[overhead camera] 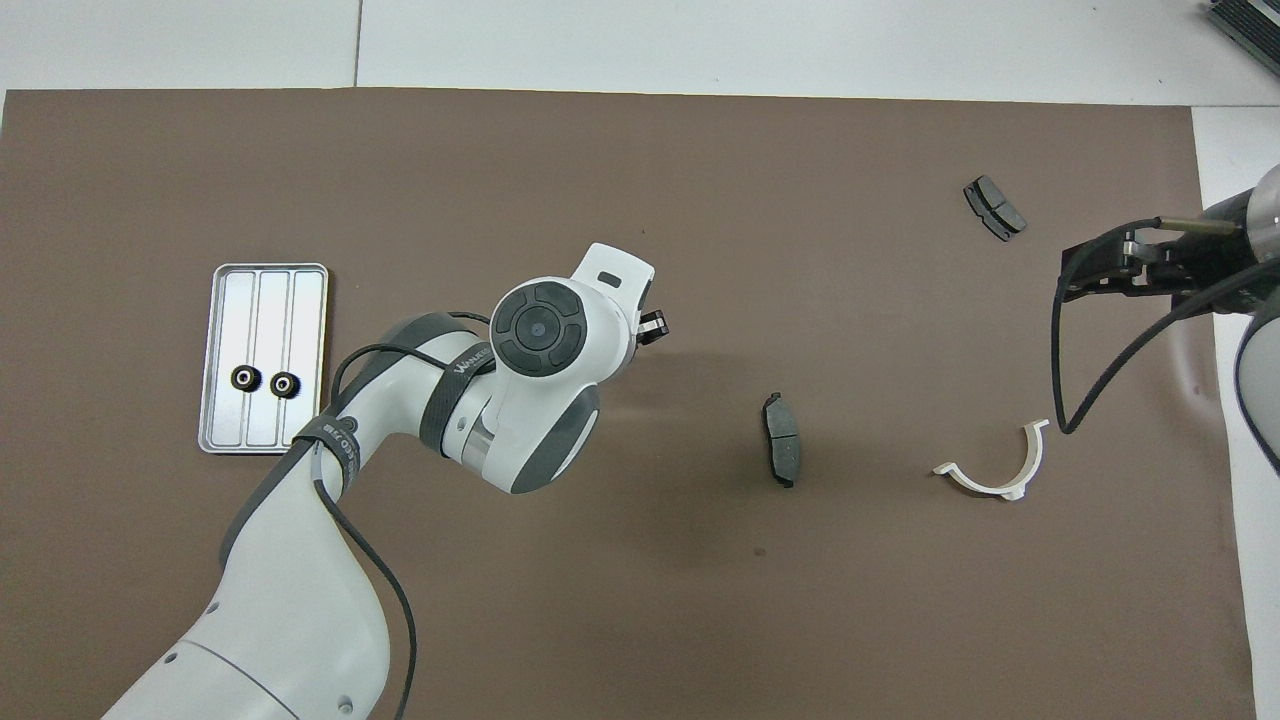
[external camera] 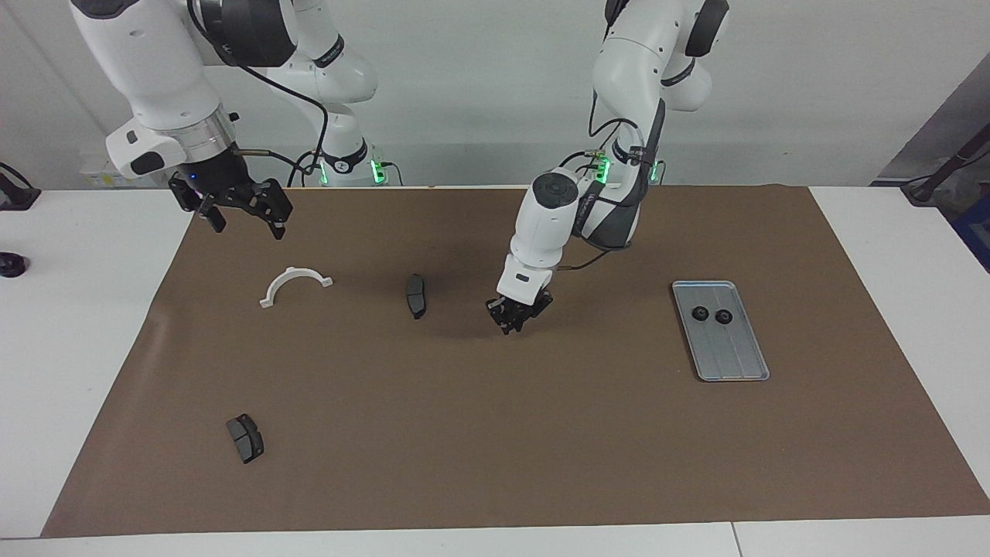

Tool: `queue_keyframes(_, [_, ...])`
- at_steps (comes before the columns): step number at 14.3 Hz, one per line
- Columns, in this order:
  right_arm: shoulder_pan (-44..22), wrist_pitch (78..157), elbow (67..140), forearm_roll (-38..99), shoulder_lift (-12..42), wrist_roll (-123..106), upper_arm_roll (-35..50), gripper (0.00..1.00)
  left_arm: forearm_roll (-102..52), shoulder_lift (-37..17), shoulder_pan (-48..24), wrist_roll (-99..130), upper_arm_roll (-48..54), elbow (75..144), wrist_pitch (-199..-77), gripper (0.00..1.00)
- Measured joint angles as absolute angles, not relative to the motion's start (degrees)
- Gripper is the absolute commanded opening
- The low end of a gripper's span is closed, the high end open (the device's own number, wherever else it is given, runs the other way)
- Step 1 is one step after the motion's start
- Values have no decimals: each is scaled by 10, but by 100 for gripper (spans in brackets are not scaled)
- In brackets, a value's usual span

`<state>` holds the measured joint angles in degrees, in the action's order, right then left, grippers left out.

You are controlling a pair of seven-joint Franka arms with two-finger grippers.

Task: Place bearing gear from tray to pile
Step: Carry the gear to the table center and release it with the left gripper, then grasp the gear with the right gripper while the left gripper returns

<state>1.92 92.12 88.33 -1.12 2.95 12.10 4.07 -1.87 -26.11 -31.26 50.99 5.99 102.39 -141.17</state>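
The silver-grey tray (external camera: pixel 735 357) lies on the brown mat toward the left arm's end; it also shows in the overhead view (overhead camera: pixel 260 300). Two black bearing gears (external camera: pixel 700 313) (external camera: pixel 724 316) lie side by side on it, also seen from above (overhead camera: pixel 245 378) (overhead camera: pixel 285 384). My left gripper (external camera: pixel 514 316) hangs low over the middle of the mat, its fingers close together on a small dark gear that is mostly hidden. From above, the left gripper (overhead camera: pixel 652 325) pokes out from under the wrist. No pile of gears shows on the mat. My right gripper (external camera: pixel 240 210) is open and empty and waits above the mat's edge.
A white half-ring bracket (external camera: pixel 295 271) lies under the right gripper's side of the mat. One dark brake pad (external camera: pixel 416 295) lies beside the left gripper, toward the right arm's end. Another brake pad (external camera: pixel 245 438) lies farther from the robots.
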Motion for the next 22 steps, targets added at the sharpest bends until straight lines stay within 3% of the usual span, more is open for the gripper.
queue_keyframes(1, [19,921,883,-11,29,121,41,100,-19,-265,-313,510,58,1024,-1415,100])
queue_keyframes(5, [19,921,891,-11,27,114,42,100,-19,-256,-311,523,32,994,-1345,100])
queue_keyframes(11, [2,974,921,-8,29,117,58,100,-19,-141,-196,524,1,979,-1142,100])
queue_keyframes(15, [-90,1065,926,-11,88,202,61,100,-11,-132,-95,521,-1,1004,-1110,100])
queue_keyframes(19, [-166,1118,888,-30,178,243,62,100,5,-108,-27,518,-2,1107,-1209,100])
queue_keyframes(22, [-220,1165,869,-35,233,262,62,100,5,-86,-2,518,-2,1203,-1307,68])
